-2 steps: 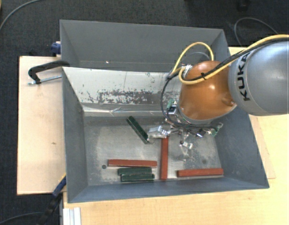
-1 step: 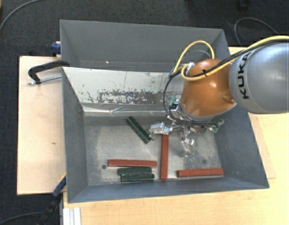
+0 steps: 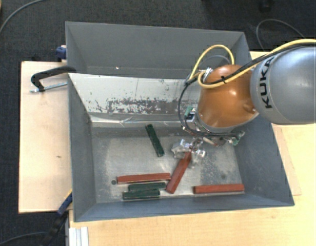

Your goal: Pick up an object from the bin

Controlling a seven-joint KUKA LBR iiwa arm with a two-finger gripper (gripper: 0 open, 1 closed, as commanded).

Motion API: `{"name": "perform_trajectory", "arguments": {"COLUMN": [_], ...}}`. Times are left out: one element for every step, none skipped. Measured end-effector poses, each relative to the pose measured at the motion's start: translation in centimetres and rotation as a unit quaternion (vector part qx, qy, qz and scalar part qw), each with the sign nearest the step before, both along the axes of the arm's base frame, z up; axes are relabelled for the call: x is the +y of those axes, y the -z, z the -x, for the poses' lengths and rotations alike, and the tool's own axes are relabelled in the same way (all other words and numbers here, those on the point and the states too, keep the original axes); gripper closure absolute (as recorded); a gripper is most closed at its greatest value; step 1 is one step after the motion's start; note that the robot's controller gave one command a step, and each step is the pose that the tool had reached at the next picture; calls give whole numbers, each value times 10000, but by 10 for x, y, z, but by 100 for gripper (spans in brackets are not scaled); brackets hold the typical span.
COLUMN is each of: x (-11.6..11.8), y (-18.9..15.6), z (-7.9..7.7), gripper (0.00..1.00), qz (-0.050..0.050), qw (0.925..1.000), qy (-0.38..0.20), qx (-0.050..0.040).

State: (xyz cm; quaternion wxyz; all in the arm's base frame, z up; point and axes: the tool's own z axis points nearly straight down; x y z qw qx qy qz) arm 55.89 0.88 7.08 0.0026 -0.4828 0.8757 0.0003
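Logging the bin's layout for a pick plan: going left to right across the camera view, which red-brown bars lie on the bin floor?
long flat red-brown bar → tilted red-brown bar → flat red-brown bar at front right. The tilted dark green bar and flat dark green bar are not red-brown, so they are omitted.

Scuffed matt grey metal bin, matt red stick, matt dark green stick, glossy orange cover
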Motion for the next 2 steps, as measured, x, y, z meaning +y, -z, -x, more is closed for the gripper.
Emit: {"name": "perform_trajectory", "arguments": {"x": [-59, -76], "y": [0, -150], "z": [-4, -16], "gripper": [100, 100], "qz": [19, 38], "qw": [9584, 8869], "qy": [-2853, -4619], "qx": [-16, -34]}}
